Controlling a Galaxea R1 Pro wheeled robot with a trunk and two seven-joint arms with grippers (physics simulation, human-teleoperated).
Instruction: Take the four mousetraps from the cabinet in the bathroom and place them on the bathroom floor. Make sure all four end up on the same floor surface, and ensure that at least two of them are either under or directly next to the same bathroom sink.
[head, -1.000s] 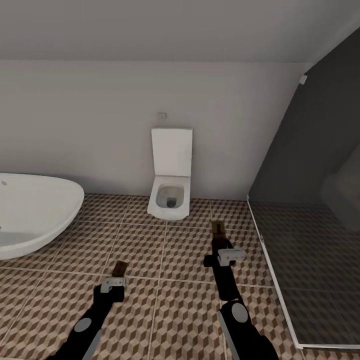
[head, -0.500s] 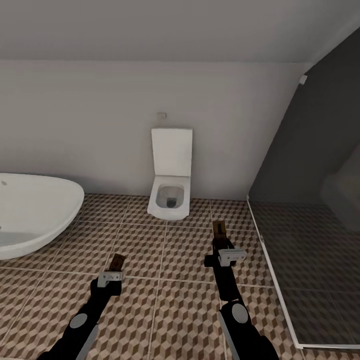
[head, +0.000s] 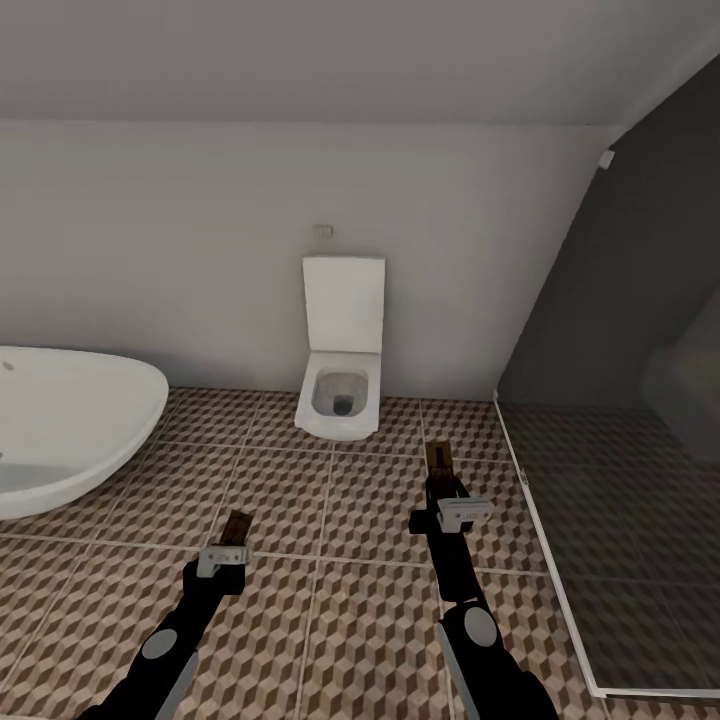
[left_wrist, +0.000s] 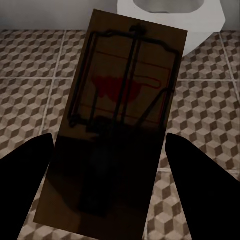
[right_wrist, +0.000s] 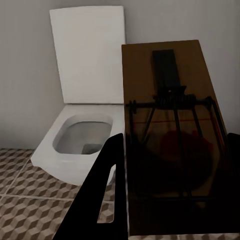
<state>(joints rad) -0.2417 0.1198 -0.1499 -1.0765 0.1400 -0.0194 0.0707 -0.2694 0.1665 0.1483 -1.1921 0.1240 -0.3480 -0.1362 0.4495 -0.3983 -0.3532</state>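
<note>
Here, two mousetraps are carried above the bathroom floor (head: 330, 620), one in each hand. The left mousetrap (left_wrist: 120, 125) is a flat tan wooden board with dark wire parts and a red mark under the wire; in the head view it shows as a small brown board (head: 236, 526) projecting forward from the left hand (head: 228, 545). The left hand is clamped on this board, with a dark finger (left_wrist: 25, 185) on each side of it in the left wrist view. The right mousetrap (right_wrist: 172, 135) is a similar brown board with a dark wire frame and a red patch; it projects from the right hand (head: 440, 475), which is clamped on it, one dark finger (right_wrist: 107, 195) along its edge.

The bathroom floor carries square tiles with a brown, beige and white cube pattern and pale grout lines. Ahead, against the pale wall, stands a white toilet (head: 342, 375) with its lid raised and bowl open. An oval white bathtub (head: 70, 420) stands at the left. A dark glass shower enclosure (head: 620, 480) stands at the right.
</note>
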